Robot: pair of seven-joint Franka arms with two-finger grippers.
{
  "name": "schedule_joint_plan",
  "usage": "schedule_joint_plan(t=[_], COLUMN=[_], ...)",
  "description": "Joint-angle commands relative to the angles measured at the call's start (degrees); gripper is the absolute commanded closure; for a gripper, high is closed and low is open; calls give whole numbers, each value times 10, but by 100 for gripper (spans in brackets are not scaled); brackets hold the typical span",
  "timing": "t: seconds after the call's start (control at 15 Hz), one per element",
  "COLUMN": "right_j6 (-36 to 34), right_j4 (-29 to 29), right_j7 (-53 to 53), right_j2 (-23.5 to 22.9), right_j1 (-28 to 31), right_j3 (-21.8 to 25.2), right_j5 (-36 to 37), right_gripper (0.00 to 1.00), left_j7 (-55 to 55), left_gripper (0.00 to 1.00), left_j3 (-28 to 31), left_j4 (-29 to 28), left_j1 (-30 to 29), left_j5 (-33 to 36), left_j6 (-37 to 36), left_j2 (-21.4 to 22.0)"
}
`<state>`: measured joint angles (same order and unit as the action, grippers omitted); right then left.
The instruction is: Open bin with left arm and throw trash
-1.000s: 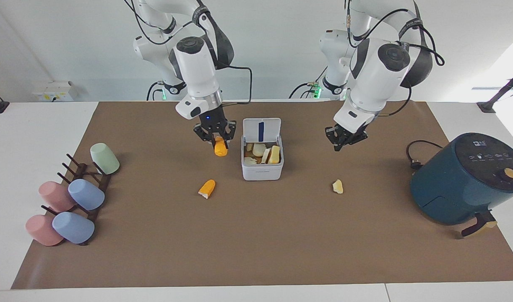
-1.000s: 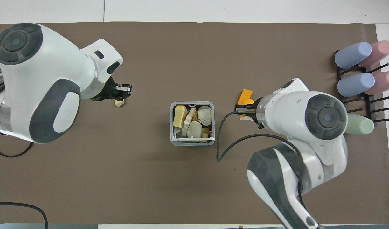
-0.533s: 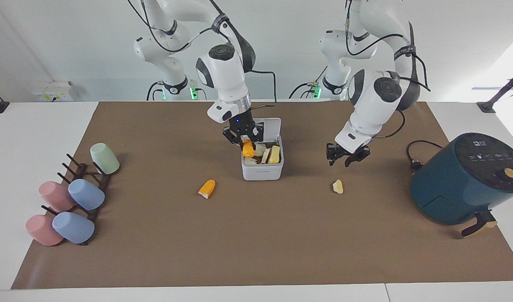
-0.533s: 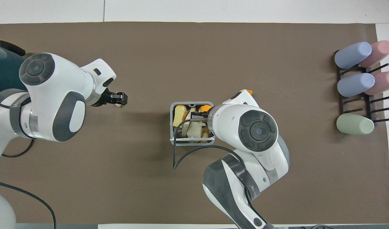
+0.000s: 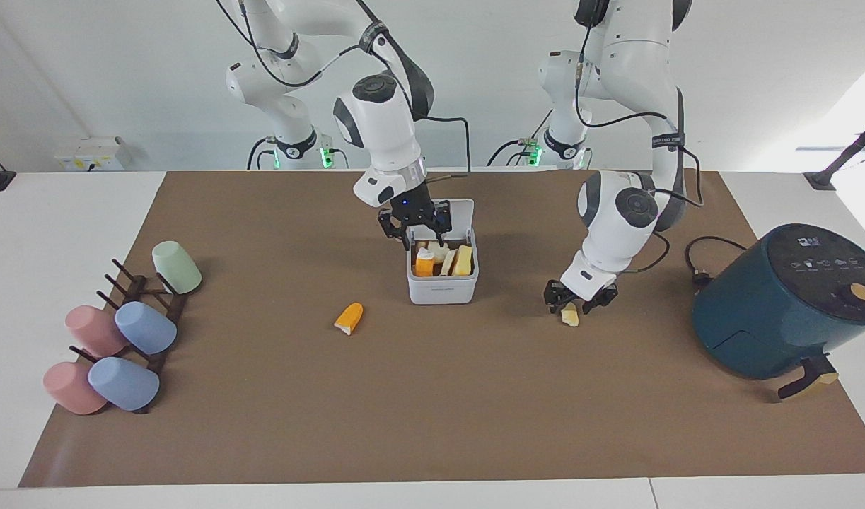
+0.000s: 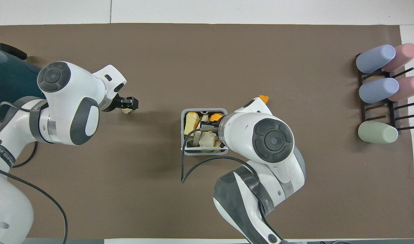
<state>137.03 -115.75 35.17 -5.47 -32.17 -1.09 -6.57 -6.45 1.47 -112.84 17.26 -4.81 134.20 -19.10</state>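
Observation:
The white bin (image 5: 443,291) (image 6: 183,133) stands mid-mat with its lid (image 5: 459,212) tipped up, full of scraps. My right gripper (image 5: 418,227) (image 6: 207,124) hangs open just over it. An orange chunk of trash (image 5: 424,264) (image 6: 215,117) lies loose inside the bin. A second orange chunk (image 5: 349,318) (image 6: 263,98) lies on the mat, farther from the robots than the bin. My left gripper (image 5: 576,302) (image 6: 129,101) is low and open over the pale yellow chunk (image 5: 569,315) (image 6: 126,110), toward the left arm's end, with its fingers on either side of the chunk.
A dark teal air fryer (image 5: 779,304) (image 6: 3,81) with its cable stands at the left arm's end of the table. A dark rack (image 5: 146,311) (image 6: 379,108) of several pastel cups sits at the right arm's end. A brown mat (image 5: 432,410) covers the table.
My right gripper carried the orange chunk over the bin and opened, and the chunk dropped in. My left gripper opened and came down onto the pale chunk.

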Motion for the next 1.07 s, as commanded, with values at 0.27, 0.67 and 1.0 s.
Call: schedule_joint_plan(t=[0.27,0.67,1.0], right_j6=[-36,-14,36], right_j4=[49,46,51], right_j7=[-57,-85,-72], right_j2=[-20,-71,-141], right_j1=[83,165,159], right_j3=[2,3,4], right_j5=[52,59,77], right_gripper=[0,0,0], left_j7=[21,21,2], left_gripper=[66,84,84], left_j3=[-2,-2,-4], left_j4=[2,6,138], left_j1=[-13,-12,-11], left_j5=[-3,-3,-18], left_j6=[18,10,-156], left_j2=[-9,-9,-7])
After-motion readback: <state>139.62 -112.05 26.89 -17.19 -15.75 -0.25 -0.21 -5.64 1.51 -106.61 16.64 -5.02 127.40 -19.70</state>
